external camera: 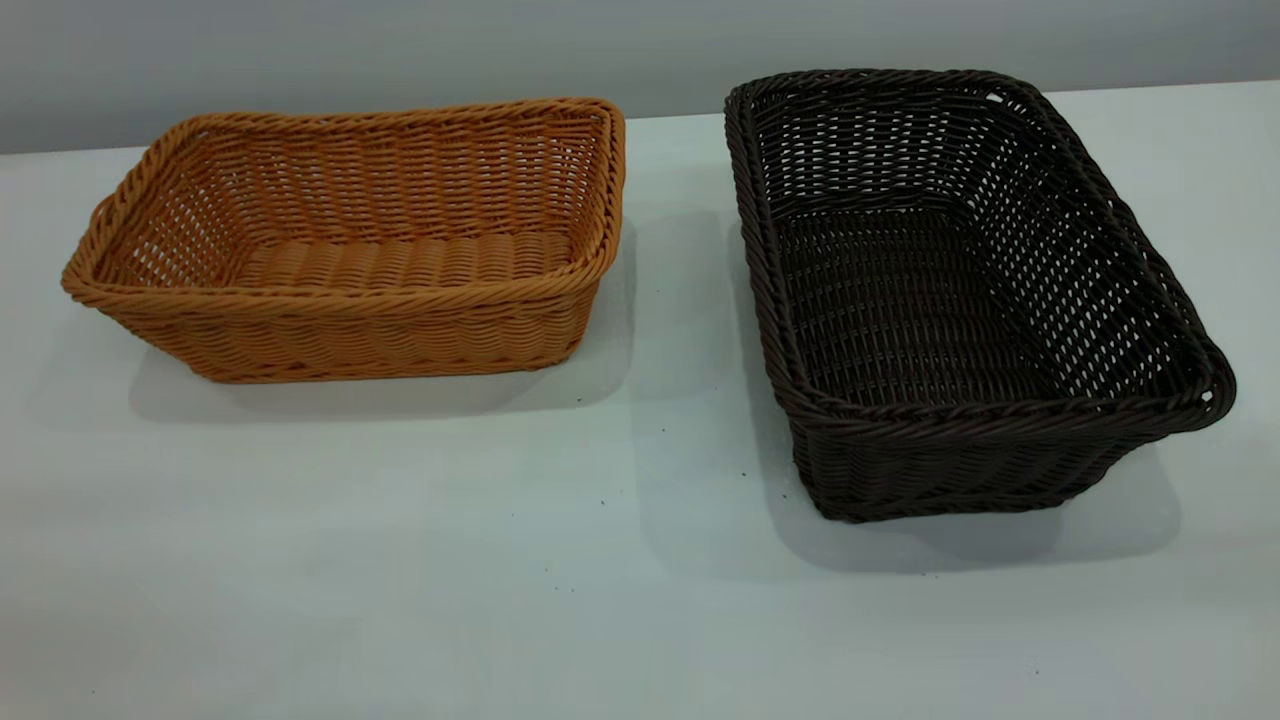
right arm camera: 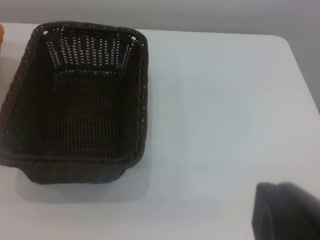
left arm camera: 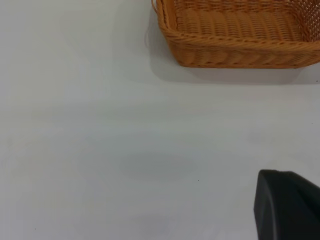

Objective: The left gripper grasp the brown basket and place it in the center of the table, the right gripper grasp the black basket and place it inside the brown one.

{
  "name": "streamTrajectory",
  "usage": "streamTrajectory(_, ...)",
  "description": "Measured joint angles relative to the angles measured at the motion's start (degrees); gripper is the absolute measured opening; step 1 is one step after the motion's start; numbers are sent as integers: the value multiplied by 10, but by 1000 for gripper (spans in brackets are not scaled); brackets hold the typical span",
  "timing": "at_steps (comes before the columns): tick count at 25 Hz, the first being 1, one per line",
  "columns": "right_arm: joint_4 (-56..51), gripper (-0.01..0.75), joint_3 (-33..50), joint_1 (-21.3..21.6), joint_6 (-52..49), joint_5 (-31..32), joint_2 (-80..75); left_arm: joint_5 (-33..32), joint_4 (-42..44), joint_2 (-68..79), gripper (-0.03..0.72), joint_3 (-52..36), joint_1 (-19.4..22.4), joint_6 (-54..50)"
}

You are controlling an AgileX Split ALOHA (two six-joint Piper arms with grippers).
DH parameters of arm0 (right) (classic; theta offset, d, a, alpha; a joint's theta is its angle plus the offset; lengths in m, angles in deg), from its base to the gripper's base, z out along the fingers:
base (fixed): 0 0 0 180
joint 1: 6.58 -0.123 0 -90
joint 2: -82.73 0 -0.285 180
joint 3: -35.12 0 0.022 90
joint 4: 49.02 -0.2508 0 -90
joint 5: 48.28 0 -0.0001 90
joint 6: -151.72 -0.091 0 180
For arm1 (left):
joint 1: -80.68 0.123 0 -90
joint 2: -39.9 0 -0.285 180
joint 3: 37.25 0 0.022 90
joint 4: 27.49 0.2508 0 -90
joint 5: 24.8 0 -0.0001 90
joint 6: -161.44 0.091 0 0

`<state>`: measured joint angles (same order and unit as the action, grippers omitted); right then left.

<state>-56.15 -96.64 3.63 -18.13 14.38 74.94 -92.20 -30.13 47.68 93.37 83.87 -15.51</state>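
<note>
Brown basket [external camera: 340, 250] left of black basket [external camera: 960, 300], apart on table [external camera: 500, 600], both empty, untouched. Left gripper [left arm camera: 287, 205], right gripper [right arm camera: 287, 210] off baskets; pincer state: cannot tell.

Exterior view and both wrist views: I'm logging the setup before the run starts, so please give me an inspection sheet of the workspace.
Surface: white table, a few tiny dark specks.
Job's things: brown basket at left, black basket at right, both upright, empty, apart.
Clutter: nothing seen.
Grippers: left gripper and right gripper show only as dark edges in their wrist views, away from the baskets.
Cables: nothing seen.
Surroundings: plain grey wall behind.
</note>
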Motion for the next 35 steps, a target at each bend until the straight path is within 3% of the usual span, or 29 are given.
streamTrajectory(35,-46,3,0,0,-4,1,0,52,-45,0,-1,0,0,-2)
